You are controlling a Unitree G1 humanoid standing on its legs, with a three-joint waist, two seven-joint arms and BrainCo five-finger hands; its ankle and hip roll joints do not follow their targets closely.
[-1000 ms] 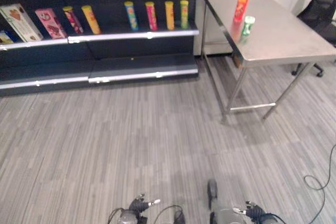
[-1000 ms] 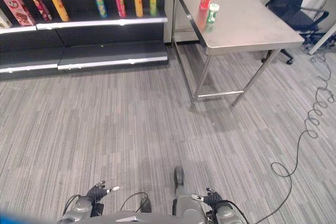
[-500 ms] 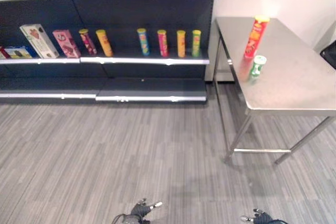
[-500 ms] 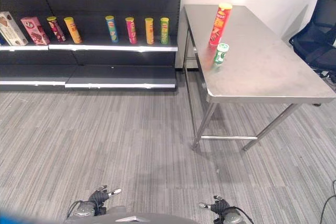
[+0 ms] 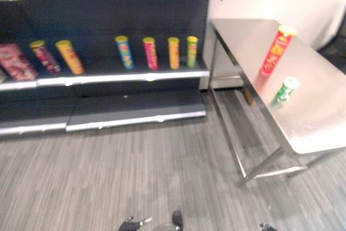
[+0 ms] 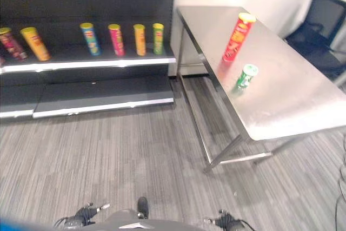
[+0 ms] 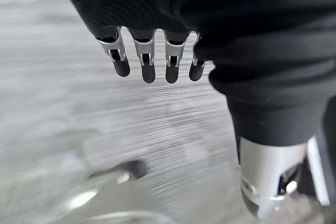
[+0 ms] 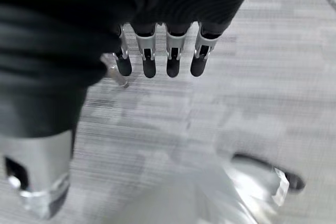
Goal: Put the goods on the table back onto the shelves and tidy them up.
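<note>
A tall red can (image 6: 237, 37) stands upright on the steel table (image 6: 292, 101) at the right. A short green can (image 6: 246, 76) stands just in front of it, a little apart. Both hands hang low over the floor, far from the table: the left hand (image 6: 86, 212) and the right hand (image 6: 221, 221) show at the bottom edge. In the left wrist view the left hand (image 7: 147, 59) has relaxed, straight fingers and holds nothing. The right hand (image 8: 157, 56) looks the same in its wrist view.
A dark shelf unit (image 6: 108, 60) fills the left, with several upright cans in a row: yellow (image 6: 35, 43), blue (image 6: 90, 38), pink (image 6: 115, 39), orange (image 6: 139, 39), green (image 6: 158, 38). A black office chair (image 6: 319, 25) stands behind the table. Grey striped floor lies between me and both.
The whole picture has shifted, so the camera has moved; shelf and table now look nearer. The cans on the table stand as before, and both hands stay low and empty.
</note>
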